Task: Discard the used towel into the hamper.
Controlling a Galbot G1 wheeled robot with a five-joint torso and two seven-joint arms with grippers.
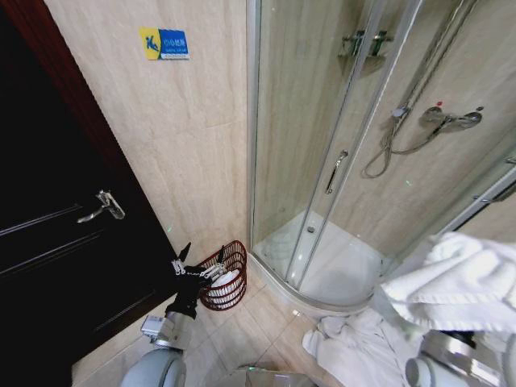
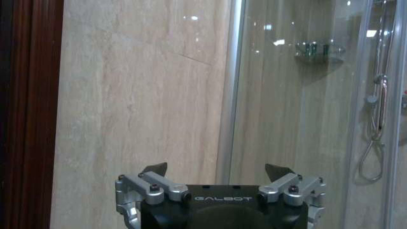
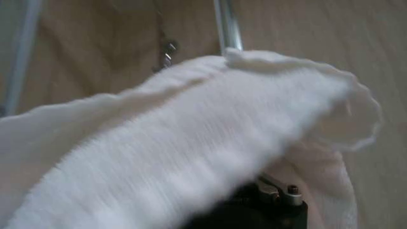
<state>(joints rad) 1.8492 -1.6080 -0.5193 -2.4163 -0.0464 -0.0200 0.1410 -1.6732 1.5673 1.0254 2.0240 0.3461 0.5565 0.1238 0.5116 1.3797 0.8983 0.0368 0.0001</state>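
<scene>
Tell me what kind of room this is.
A bathroom, most likely: a glass shower cabin with a shower hose on the tiled wall, a white towel held up at the right, and a wire hamper by the door.

My white towel (image 1: 463, 282) hangs bunched at the frame's right edge; the reddish-brown wire hamper (image 1: 230, 278) stands lower centre-left, upright.

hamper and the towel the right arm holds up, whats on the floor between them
In the head view, between the hamper and the raised towel: bare floor tiles, the shower tray's curved corner, then another white towel.

dark door (image 1: 48, 242), glass shower stall (image 1: 339, 145), blue sign (image 1: 164, 43)
</scene>
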